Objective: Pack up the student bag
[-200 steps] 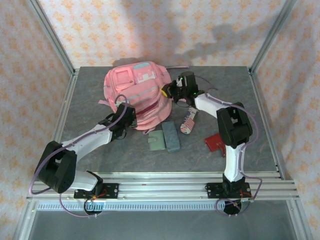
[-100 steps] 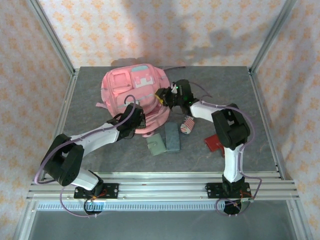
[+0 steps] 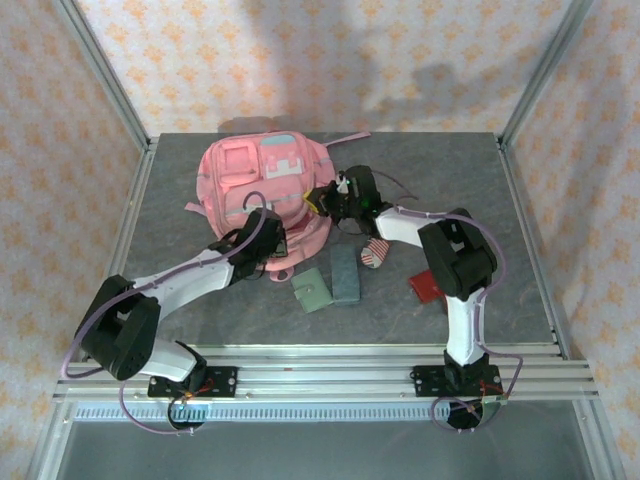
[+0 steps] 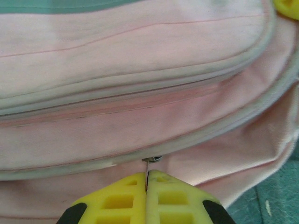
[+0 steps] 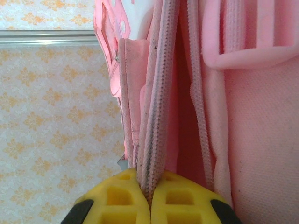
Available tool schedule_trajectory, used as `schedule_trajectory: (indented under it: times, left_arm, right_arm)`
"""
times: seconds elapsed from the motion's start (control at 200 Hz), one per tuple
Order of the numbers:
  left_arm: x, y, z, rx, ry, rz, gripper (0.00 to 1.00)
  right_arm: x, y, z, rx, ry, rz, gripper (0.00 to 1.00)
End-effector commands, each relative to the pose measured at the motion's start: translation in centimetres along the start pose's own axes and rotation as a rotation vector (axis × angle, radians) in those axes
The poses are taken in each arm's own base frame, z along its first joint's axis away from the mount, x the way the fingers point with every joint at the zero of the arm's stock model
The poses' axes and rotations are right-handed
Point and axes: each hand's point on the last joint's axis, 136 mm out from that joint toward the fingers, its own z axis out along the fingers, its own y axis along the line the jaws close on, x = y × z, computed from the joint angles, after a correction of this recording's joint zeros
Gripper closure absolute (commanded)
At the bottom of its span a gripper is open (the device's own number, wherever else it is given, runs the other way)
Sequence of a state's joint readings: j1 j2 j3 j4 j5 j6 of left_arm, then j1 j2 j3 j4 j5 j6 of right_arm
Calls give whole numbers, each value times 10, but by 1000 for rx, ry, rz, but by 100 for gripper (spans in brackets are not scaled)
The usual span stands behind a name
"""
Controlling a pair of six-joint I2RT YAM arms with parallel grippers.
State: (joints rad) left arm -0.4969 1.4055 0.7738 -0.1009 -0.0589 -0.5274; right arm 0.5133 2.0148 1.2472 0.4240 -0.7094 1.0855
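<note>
The left arm [image 3: 180, 285] and right arm [image 3: 455, 270] have white tubular links joined by bulky black joint housings, each on a black base plate [image 3: 190, 384]. A thin purple cable [image 3: 68, 355] loops along each. The left claw [image 4: 146, 184] and right claw [image 5: 149, 186] have blocky yellow fingers [image 4: 114, 201] with square recesses.

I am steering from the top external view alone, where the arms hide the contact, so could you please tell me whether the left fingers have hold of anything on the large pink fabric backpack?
Observer: Yes, the yellow left fingers are shut on a thin metal zipper pull at a seam of the large pink fabric backpack.
Operator: Thank you, and the right fingers?
Observer: The yellow right fingers are shut on a pink zipper tape along the backpack's edge.
Operator: Is the zipper open there?
Observer: Beside the gripped tape a darker pink gap shows between two tapes, so it looks open there.
</note>
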Motion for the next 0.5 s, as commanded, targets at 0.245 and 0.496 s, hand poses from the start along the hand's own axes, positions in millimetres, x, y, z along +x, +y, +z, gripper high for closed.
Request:
schedule_trajectory:
  times: [0.245,0.496]
  left_arm:
    - [3,111,-16,-239,-36,-175,100]
    - [20,18,-3,47,44,-58,100]
  right_arm:
    - [-65,35,-33,-81,-152,-16,100]
    - [-103,65,-33,-133,-181,-28,100]
